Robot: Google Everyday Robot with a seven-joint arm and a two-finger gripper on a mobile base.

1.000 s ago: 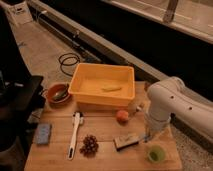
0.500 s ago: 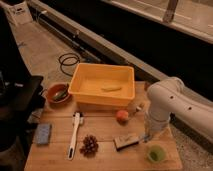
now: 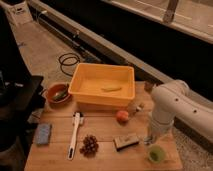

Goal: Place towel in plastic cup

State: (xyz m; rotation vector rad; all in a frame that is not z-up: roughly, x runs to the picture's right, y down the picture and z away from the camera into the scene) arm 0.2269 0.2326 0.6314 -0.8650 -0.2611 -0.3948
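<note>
Camera view, items listed front to back on the wooden table [image 3: 105, 161].

1. Plastic cup [image 3: 156, 154]: translucent green, standing upright at the front right corner.
2. Dark knobbly cluster [image 3: 90, 145]: lying front centre, beside the tip of a white long-handled utensil [image 3: 75, 134].
3. Eraser [image 3: 125, 141]: beige block with a black underside lying flat on the boards, left of the cup and outside it.
4. Gripper [image 3: 149, 141]: hanging from the white arm [image 3: 167, 107], pointing down just right of the eraser and just behind the cup's left rim. Its jaws are standing together; they are not touching the eraser.
5. Blue pad [image 3: 42, 134]: resting at the left edge.
6. Orange round fruit [image 3: 122, 116]: sitting mid-table, in front of the tub.
7. Yellow tub [image 3: 103, 87]: occupying the back centre, carrying a pale oblong item [image 3: 111, 89] inside.
8. Red bowl [image 3: 57, 94]: sitting at the tub's left.
9. Black cable [image 3: 69, 62]: coiling on the floor beyond.
</note>
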